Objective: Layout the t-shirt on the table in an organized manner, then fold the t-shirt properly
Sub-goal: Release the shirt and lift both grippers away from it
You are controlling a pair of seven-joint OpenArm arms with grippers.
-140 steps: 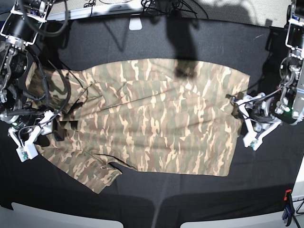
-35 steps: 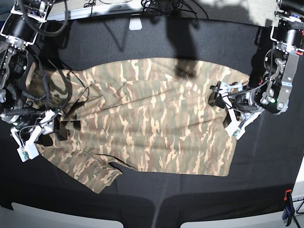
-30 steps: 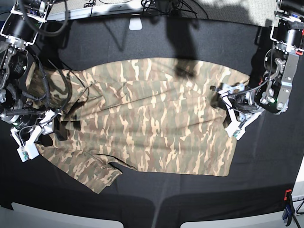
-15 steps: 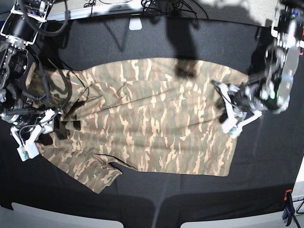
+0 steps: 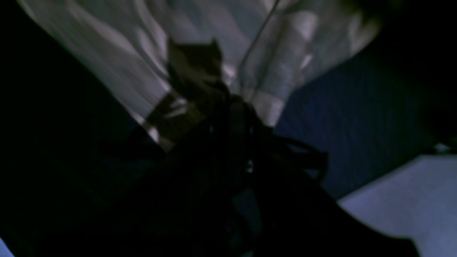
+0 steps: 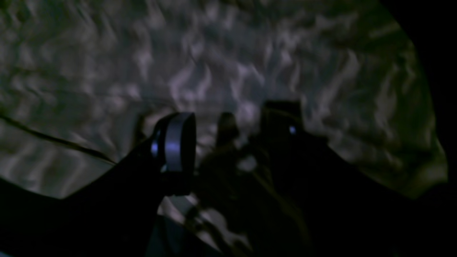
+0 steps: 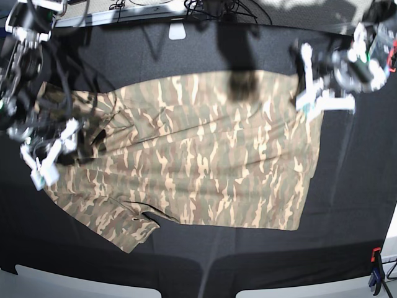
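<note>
The camouflage t-shirt (image 7: 198, 155) lies spread flat on the black table (image 7: 186, 261), with a sleeve at the near left. My left gripper (image 7: 306, 84) is at the shirt's far right corner. In the left wrist view it (image 5: 203, 96) looks shut on a bunched edge of the t-shirt (image 5: 142, 53), though the view is dark. My right gripper (image 7: 54, 152) hovers over the shirt's left end. In the right wrist view its jaws stand apart (image 6: 228, 132) above the t-shirt (image 6: 214, 64), with nothing held.
A white object (image 7: 177, 30) and cables lie along the table's back edge. A red and blue clamp (image 7: 375, 264) sits at the near right corner. Pale panels show along the front edge (image 7: 80, 282).
My left gripper has moved from the shirt's right edge up to its far right corner. My right gripper has shifted slightly toward the back over the left sleeve area.
</note>
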